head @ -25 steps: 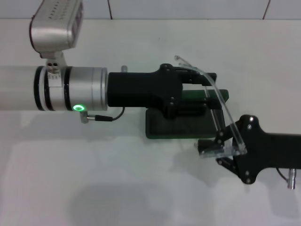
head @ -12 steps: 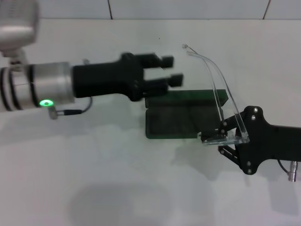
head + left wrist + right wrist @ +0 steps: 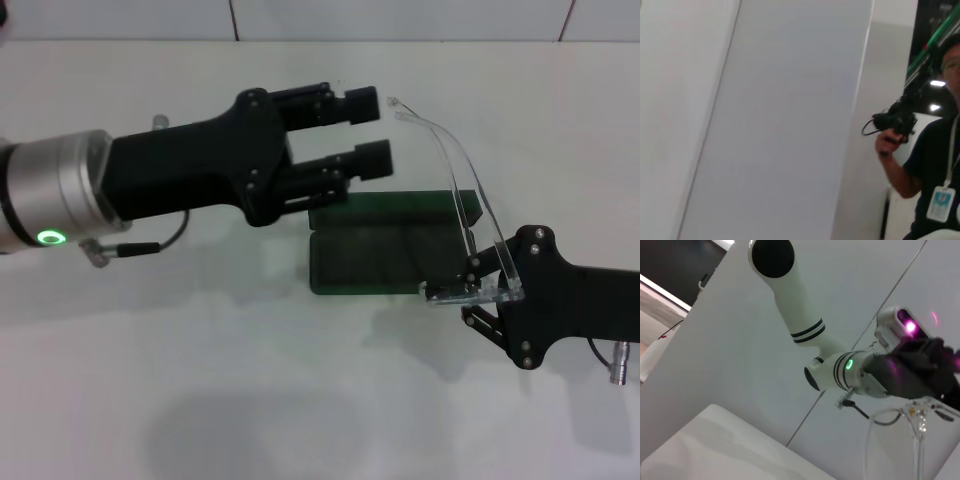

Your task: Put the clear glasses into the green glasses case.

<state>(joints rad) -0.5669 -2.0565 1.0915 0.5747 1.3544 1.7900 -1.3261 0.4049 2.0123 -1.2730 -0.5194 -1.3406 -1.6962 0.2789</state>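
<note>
The green glasses case (image 3: 372,258) lies open on the white table, its dark lining facing up and its lid (image 3: 400,207) folded back on the far side. My right gripper (image 3: 468,294) is shut on one end of the clear glasses (image 3: 462,172) at the case's right front corner. The glasses arch up and back over the case's right end, and their thin arms reach toward the far side. They also show close up in the right wrist view as the clear glasses (image 3: 910,426). My left gripper (image 3: 368,130) is open and holds nothing, hovering above the case's far left part.
The white table (image 3: 200,380) extends around the case, with a tiled wall behind it. My left arm (image 3: 790,300) appears in the right wrist view. In the left wrist view a person (image 3: 925,165) stands beside a wall panel.
My left gripper drew back from over the case toward the left, then tilted up with its fingers open. The right gripper and the glasses barely shifted.
</note>
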